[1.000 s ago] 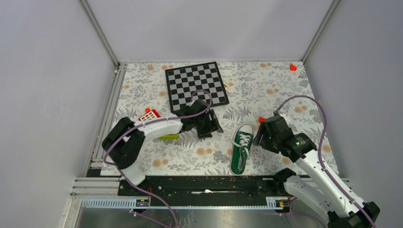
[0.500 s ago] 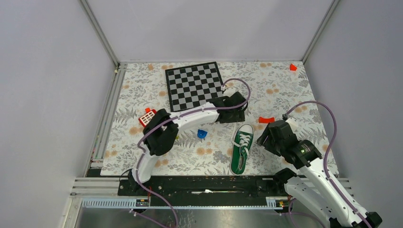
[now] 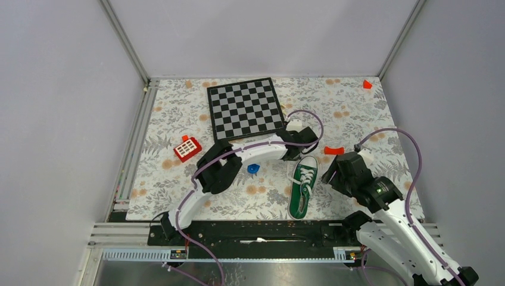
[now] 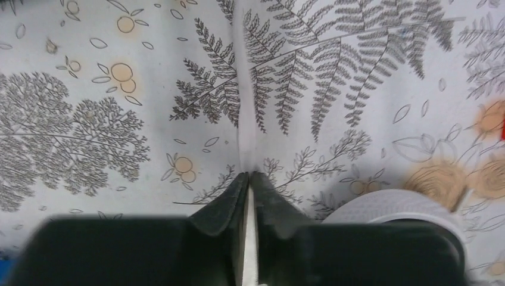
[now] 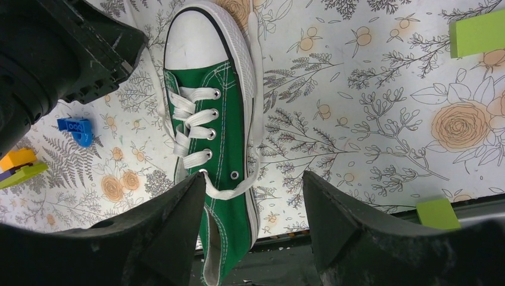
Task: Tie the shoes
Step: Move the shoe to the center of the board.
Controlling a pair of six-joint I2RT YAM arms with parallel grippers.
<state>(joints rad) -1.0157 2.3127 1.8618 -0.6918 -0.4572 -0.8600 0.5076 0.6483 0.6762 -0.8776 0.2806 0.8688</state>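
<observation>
The green sneaker (image 3: 302, 186) lies on the floral cloth, white toe cap pointing away, heel at the front edge. My left gripper (image 3: 296, 156) sits low just beyond the toe. In the left wrist view it (image 4: 249, 176) is shut on a white lace (image 4: 245, 119) that runs straight out from between the fingertips, with the toe cap (image 4: 393, 205) at the lower right. My right gripper (image 3: 333, 173) hovers to the shoe's right. It (image 5: 253, 176) stands open beside the shoe (image 5: 229, 125), near the top eyelets, where a loose lace loop (image 5: 238, 189) hangs.
A chessboard (image 3: 245, 107) lies at the back. A red block (image 3: 187, 148), a blue piece (image 3: 253, 168) and red pieces (image 3: 334, 150) (image 3: 367, 84) are scattered around. Green blocks (image 5: 476, 33) (image 5: 438, 211) lie right of the shoe. The black front rail (image 3: 268, 232) borders the heel.
My left arm swung right from the cloth's middle to the shoe's toe and its jaws went from open to shut on the lace. The right arm drew back slightly.
</observation>
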